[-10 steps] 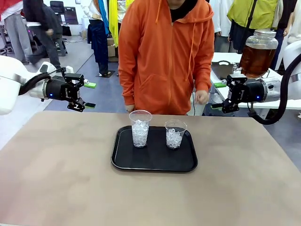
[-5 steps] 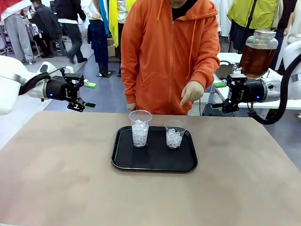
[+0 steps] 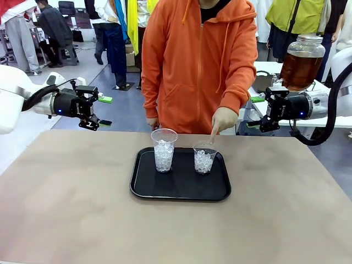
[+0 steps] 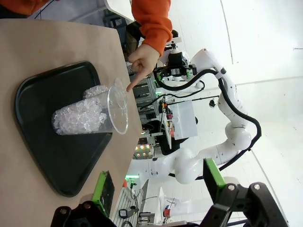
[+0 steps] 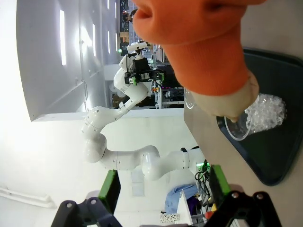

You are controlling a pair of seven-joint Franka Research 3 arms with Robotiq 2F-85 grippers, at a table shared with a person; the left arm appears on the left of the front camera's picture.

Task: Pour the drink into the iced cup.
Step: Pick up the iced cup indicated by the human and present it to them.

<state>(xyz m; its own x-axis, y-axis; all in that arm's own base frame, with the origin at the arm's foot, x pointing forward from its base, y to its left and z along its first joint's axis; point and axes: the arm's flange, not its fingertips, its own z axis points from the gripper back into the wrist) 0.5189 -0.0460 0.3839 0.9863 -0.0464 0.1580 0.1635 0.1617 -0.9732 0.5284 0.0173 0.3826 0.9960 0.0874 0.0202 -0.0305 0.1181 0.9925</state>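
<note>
Brown table [image 3: 66, 209], black tray [image 3: 181, 192] at its middle, toward the far side. Two clear plastic cups stand upright on the far half of the tray, apart from each other, both filled with ice: left cup [image 3: 164, 149], which is taller, and right cup [image 3: 204, 157].

Person in an orange hoodie [image 3: 198, 60] stands at the far edge. One hand [image 3: 223, 118] reaches down with its index finger pointing at the far rim of the right cup. Cannot tell whether the finger touches it.

Left gripper [image 3: 104, 111] hangs in the air beyond the table's far left edge, jaws spread wide, nothing between the green pads. Right gripper [image 3: 254, 111] hangs beyond the far right edge, likewise spread and holding nothing. Both are well apart from the tray.

The drink [image 3: 300, 71], amber-brown, sits in a big glass dispenser jar [image 3: 306, 47] on a white side table [image 3: 264, 69] at far right, behind the right gripper.
</note>
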